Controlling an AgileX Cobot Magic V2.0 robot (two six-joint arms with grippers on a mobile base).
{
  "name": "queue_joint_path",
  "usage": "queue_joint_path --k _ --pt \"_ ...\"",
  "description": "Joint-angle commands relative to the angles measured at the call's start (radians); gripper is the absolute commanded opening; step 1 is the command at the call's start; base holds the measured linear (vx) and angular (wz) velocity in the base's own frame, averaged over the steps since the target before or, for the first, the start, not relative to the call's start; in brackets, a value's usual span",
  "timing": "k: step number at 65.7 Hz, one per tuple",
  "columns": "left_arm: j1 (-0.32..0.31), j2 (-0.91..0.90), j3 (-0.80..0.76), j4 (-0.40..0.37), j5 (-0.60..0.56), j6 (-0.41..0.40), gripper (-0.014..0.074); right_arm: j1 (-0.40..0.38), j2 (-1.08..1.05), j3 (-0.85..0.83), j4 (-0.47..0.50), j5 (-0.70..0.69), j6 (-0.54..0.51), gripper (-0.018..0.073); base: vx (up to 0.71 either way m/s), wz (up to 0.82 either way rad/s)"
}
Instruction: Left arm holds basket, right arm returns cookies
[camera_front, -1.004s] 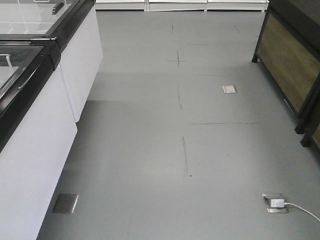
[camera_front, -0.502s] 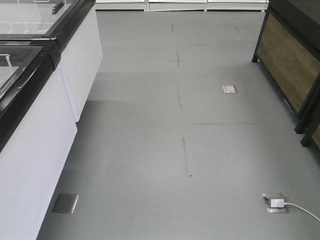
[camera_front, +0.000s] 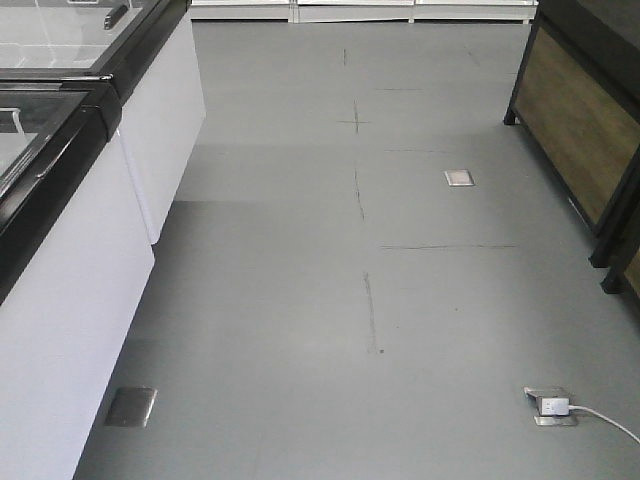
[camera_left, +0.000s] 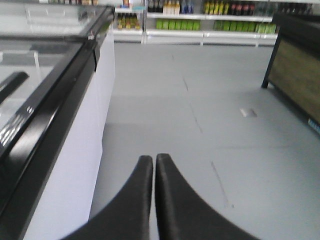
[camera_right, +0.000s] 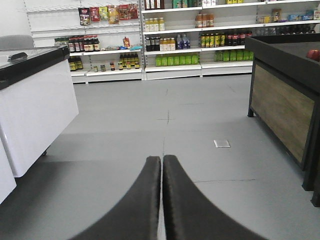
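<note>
Fingers (camera_left: 140, 190) of the left gripper (camera_left: 153, 159) are pressed together, tip against tip, with nothing between them. The right gripper (camera_right: 162, 159) has its fingers (camera_right: 182, 200) closed the same way, also empty. Both point out over the grey floor (camera_front: 300, 300) of a shop aisle. Neither the basket nor the cookies shows in any of the three views, so where they lie cannot be told.

On the left stands a white chest freezer (camera_front: 70, 300) with a black rim and a glass lid (a second of the same kind (camera_front: 165, 110) stands just beyond it, farther off). On the right is a dark display stand (camera_front: 575, 120) with a wood-coloured side panel. A metal floor plate (camera_front: 131, 406) lies near the freezer's foot, and another (camera_front: 459, 178) lies farther off toward the right. At the near right, a floor socket (camera_front: 550, 405) carries a white plug, and its white cable (camera_front: 605, 420) runs off to the right edge. At the far end, white shelves (camera_right: 175, 70) hold rows of bottles, with green ones (camera_right: 177, 60) on a low shelf.
</note>
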Motion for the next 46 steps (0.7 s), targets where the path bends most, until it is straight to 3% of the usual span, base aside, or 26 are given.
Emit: queue_joint_path --k 1,31,46 --pt "0.003 0.064 -0.043 -0.004 -0.035 -0.013 -0.0006 -0.003 -0.01 -0.001 -0.007 -0.078 -0.001 -0.0008 0.0 0.0" --pt "0.003 0.096 -0.051 -0.004 -0.049 -0.018 0.0001 -0.003 -0.01 -0.001 -0.007 -0.078 -0.001 -0.0008 0.0 0.0" --pt "0.003 0.096 -0.082 -0.003 -0.06 -0.063 0.0102 -0.003 -0.01 -0.001 -0.007 -0.078 -0.001 -0.0008 0.0 0.0"
